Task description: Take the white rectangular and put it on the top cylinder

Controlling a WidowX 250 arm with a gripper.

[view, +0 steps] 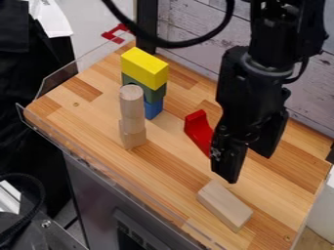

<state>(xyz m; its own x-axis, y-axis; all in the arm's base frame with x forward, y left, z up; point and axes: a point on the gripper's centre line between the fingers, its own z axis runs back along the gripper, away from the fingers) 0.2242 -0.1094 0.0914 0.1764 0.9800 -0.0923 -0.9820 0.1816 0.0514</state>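
Observation:
In the camera view, my gripper hangs at the right over the wooden table, open, with nothing between its fingers. The pale rectangular block lies flat near the front right, below and slightly to the left of the gripper. A round wooden cylinder stands upright at the top of a pale wooden stack, left of centre. Its lower part looks like one or more pale wooden pieces. Nothing rests on the cylinder's top.
Just behind the cylinder stack stands a tower with a yellow block, a green piece and a blue block. A red piece is left of the gripper. Low clear walls edge the table; a whitish plank wall stands behind.

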